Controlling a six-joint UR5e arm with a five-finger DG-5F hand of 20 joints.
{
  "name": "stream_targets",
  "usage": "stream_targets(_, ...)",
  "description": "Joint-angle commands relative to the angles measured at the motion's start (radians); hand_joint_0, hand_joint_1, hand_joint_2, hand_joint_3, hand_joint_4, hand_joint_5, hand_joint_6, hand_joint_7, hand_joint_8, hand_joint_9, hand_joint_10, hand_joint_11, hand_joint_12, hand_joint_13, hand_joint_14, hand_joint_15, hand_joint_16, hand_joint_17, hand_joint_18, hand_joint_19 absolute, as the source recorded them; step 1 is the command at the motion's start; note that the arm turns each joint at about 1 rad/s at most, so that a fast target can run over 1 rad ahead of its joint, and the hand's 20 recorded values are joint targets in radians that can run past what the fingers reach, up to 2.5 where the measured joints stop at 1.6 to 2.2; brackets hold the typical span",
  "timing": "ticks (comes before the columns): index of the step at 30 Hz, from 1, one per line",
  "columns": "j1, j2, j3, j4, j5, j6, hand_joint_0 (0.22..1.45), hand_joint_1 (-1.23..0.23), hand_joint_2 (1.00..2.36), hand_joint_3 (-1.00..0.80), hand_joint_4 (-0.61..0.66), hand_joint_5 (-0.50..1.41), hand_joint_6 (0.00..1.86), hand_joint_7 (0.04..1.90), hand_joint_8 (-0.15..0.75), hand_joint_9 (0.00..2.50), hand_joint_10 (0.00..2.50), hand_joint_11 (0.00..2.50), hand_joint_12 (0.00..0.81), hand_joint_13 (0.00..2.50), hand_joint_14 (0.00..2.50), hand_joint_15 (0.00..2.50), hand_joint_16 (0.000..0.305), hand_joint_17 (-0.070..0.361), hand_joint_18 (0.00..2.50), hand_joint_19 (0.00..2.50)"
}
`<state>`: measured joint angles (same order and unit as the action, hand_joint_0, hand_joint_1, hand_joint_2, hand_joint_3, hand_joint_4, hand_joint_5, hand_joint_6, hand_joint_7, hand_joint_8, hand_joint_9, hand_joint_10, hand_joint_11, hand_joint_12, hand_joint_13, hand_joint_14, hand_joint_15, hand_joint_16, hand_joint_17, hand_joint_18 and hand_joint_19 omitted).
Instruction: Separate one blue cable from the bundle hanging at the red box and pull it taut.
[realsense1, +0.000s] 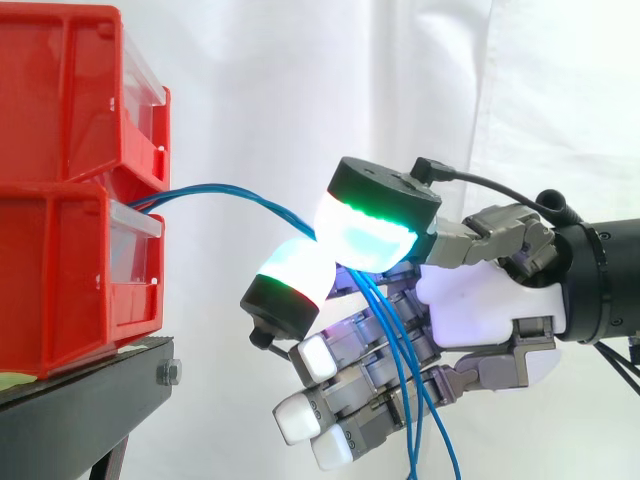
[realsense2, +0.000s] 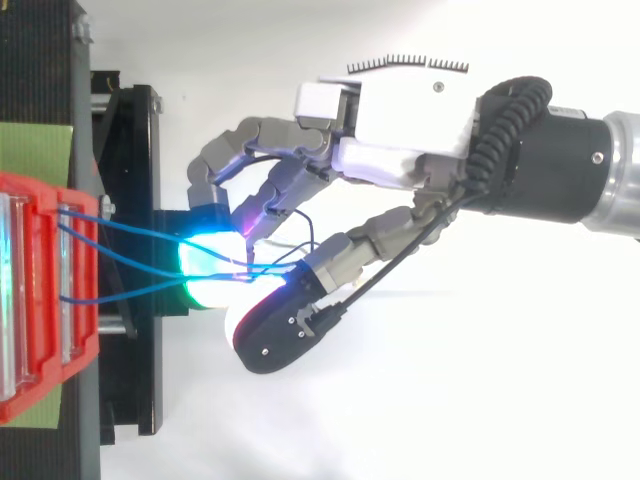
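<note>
Side view: blue cables (realsense1: 230, 190) come out from between the two stacked red bins (realsense1: 60, 270) at left and arc right and slightly down, straight into the tips of the hand (realsense1: 470, 300), which reaches in from the right edge. Cables meet the hand at its two uppermost pads (realsense1: 370, 238), one glowing green-white, the other white with a red rim. These two pads are closed together with the strands running between them: a pinch on several strands, not on a single one. Rest of the fingers are loosely curled below, white pads (realsense1: 312, 357) pointing left toward the bins, holding nothing. Past the pinch the cables drop down in front of the palm and off the bottom edge, hanging slack and slightly spread. Span from bins to pinch runs roughly horizontal, gently bowed, not tight. Top view: strands leave the bins separately and converge at the glowing pads. Bins sit on black stand (realsense1: 70, 410), hand is well clear of both
</note>
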<state>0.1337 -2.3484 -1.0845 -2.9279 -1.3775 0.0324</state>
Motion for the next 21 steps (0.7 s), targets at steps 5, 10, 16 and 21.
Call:
stream_targets(5, -0.002, 0.000, 0.002, 0.000, 0.000, 0.000, 0.56, -0.65, 1.00, -0.50, 0.22, -0.20, 0.91, 1.05, 0.397, 0.83, 0.02, 0.74, 0.401, 0.76, 0.02, 0.42, 0.048, 0.108, 0.65, 0.38)
stream_targets(10, -0.002, 0.000, 0.003, 0.004, 0.002, -0.002, 0.61, -0.62, 1.01, -0.39, 0.18, -0.20, 0.88, 1.11, 0.379, 0.86, 0.02, 0.74, 0.397, 0.77, 0.02, 0.43, 0.048, 0.107, 0.66, 0.43)
stream_targets(16, -0.002, 0.000, 0.003, 0.001, 0.002, -0.002, 0.63, -0.74, 1.02, -0.23, 0.16, -0.20, 0.89, 1.16, 0.383, 0.84, 0.02, 0.74, 0.401, 0.76, 0.02, 0.42, 0.048, 0.109, 0.67, 0.43)
stream_targets(21, -0.002, 0.000, 0.003, 0.003, 0.002, -0.002, 0.72, -0.88, 1.01, -0.36, 0.17, -0.21, 0.91, 1.15, 0.375, 0.82, 0.02, 0.76, 0.403, 0.76, 0.02, 0.42, 0.049, 0.109, 0.70, 0.40)
